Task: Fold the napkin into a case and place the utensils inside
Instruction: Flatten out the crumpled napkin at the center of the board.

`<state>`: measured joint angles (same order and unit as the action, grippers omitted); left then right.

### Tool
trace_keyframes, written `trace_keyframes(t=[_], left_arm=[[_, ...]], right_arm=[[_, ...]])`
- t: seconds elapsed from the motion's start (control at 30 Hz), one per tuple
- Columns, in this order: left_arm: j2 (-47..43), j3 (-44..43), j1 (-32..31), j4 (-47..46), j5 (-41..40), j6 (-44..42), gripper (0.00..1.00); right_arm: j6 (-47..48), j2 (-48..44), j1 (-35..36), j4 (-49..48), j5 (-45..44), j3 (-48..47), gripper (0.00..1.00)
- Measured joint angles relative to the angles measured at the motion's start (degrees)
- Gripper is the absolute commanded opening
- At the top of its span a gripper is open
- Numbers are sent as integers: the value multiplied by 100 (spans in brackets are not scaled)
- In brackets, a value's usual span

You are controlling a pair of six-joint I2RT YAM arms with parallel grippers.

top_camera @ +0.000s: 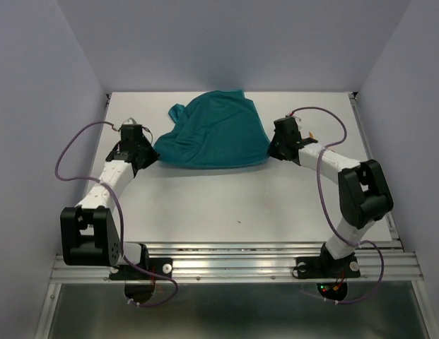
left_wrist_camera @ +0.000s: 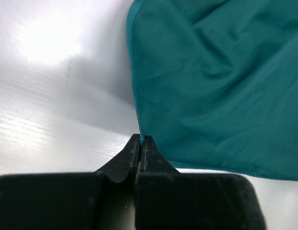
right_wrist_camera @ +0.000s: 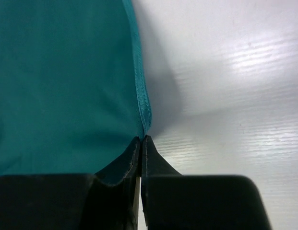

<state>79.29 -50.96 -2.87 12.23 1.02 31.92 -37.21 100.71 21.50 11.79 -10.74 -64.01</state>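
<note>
1 napkin (top_camera: 212, 134) | 2 corners pinched: left gripper (left_wrist_camera: 140, 139), right gripper (right_wrist_camera: 141, 139)

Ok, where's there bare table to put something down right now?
The widest bare patch is the near half of the table, between the napkin and the near edge. A smaller one lies in the far left corner. The far middle is crowded: the left gripper and right gripper each pinch a napkin corner.

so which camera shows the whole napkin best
Top external: it shows the whole napkin, bunched on the table. Each wrist view shows only one corner and nearby cloth, pinched in the shut left fingers and the shut right fingers.
</note>
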Motion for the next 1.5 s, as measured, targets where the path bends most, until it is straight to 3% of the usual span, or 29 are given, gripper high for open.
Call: trace_keyframes(t=[0.13,0.37,0.63,1.03,1.3,1.5], left_arm=[[-501,-774,0,238,-26,-199,0],[-1539,-2186,0,170,-243,-544,0],[-2223,-3386,-4,31,-280,-824,0],[-2859,-4583,-55,479,168,-1067,0],[-3536,-4857,-79,726,468,-1067,0],[-3578,-4489,-79,811,431,-1067,0]], right_arm=[[236,-605,0,197,-81,-439,1],[911,-1574,2,280,-262,-2055,1],[1397,-2752,87,280,-98,-2918,1],[1515,-4197,118,470,614,-3110,1],[1309,-5023,184,599,1143,-3071,1],[1272,-5021,184,592,901,-2741,1]])
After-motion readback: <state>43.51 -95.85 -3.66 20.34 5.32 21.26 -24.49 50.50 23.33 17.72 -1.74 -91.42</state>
